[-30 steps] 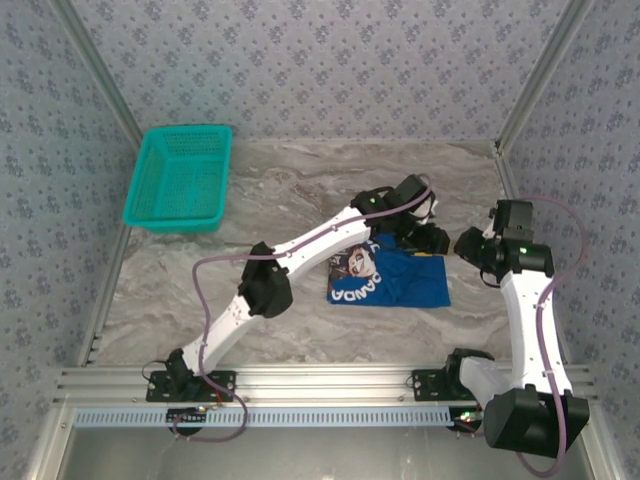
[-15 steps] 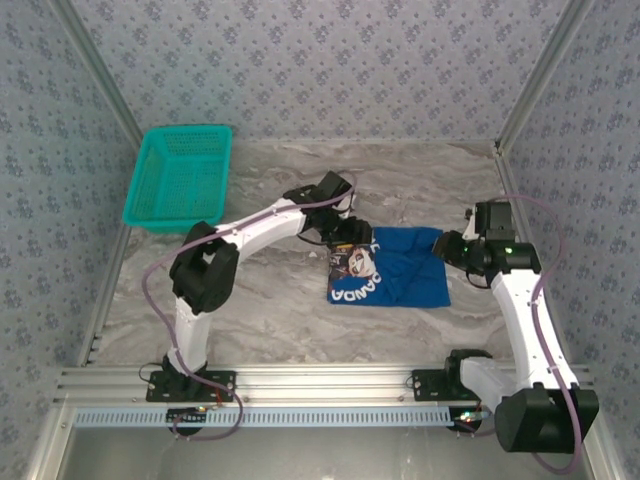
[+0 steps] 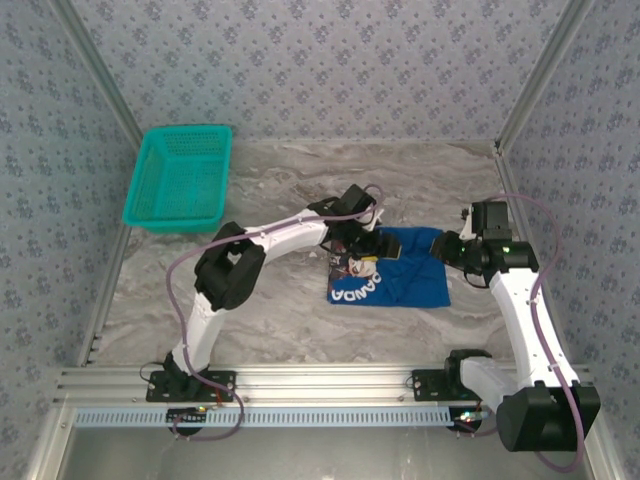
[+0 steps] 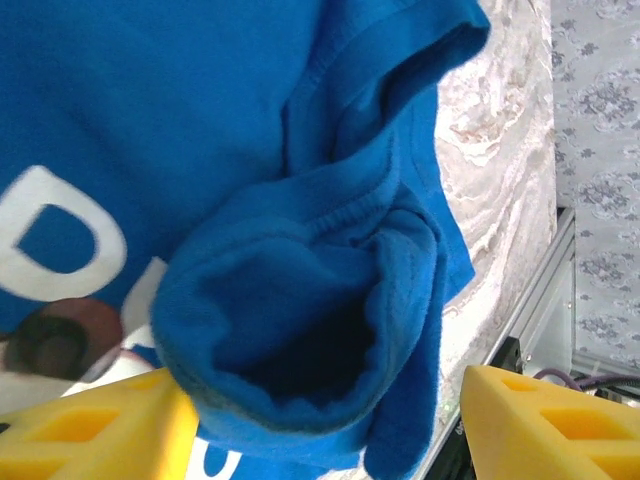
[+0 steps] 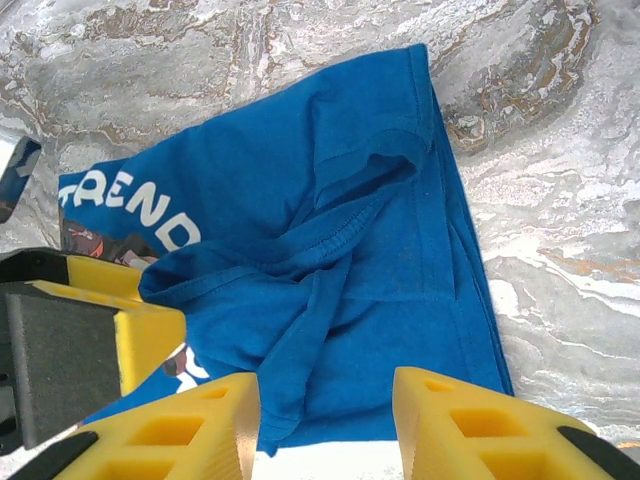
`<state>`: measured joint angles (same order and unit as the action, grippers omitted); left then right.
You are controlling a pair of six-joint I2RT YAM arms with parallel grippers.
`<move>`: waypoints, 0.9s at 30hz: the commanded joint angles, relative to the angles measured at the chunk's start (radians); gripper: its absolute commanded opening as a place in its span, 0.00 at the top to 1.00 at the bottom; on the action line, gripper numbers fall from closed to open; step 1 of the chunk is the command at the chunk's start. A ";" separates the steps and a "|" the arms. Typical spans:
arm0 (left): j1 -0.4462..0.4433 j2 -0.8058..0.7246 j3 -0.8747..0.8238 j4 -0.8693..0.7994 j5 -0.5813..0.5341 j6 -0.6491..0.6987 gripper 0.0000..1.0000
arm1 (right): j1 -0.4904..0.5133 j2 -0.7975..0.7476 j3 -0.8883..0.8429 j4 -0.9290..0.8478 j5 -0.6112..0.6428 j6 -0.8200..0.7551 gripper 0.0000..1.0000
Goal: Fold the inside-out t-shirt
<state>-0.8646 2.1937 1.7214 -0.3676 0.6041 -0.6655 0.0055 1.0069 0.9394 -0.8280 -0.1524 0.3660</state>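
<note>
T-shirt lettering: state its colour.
White lettering on the blue t-shirt; clearest in the right wrist view.

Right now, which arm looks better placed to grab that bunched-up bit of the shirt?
Probably the left: the open left gripper straddles the raised fold of the t-shirt, a finger on either side. The right gripper, also open, hovers at its edge.
</note>
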 commanded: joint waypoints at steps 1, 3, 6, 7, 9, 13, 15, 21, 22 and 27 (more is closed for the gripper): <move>-0.036 0.003 0.050 0.022 0.062 0.009 0.32 | 0.001 -0.007 0.032 -0.035 0.033 -0.029 0.58; -0.056 -0.003 0.051 0.042 0.076 0.004 0.32 | -0.011 -0.013 0.044 -0.062 0.043 -0.035 0.58; -0.079 0.000 0.053 0.088 0.111 -0.024 0.33 | -0.047 -0.026 0.069 -0.089 0.061 -0.042 0.59; -0.092 0.012 0.060 0.119 0.134 -0.044 0.33 | -0.062 -0.031 0.076 -0.096 0.070 -0.040 0.58; -0.123 0.060 0.128 0.129 0.190 -0.058 0.33 | -0.100 -0.047 0.089 -0.102 0.082 -0.033 0.59; -0.188 0.144 0.297 0.083 0.265 -0.040 0.33 | -0.165 -0.078 0.115 -0.108 0.088 -0.023 0.59; -0.199 0.161 0.346 0.041 0.300 -0.006 0.32 | -0.178 -0.088 0.113 -0.099 0.097 -0.014 0.59; -0.181 0.068 0.299 -0.113 0.271 0.173 0.31 | -0.183 -0.083 0.071 -0.076 0.074 -0.001 0.59; -0.175 0.046 0.278 -0.140 0.248 0.206 0.31 | -0.183 -0.082 0.067 -0.074 0.070 0.000 0.59; -0.090 -0.133 0.037 -0.171 0.067 0.225 0.31 | -0.183 -0.080 0.050 -0.064 0.040 0.005 0.58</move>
<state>-1.0191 2.1960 1.8538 -0.4747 0.7811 -0.4980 -0.1707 0.9245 1.0027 -0.8974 -0.0895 0.3546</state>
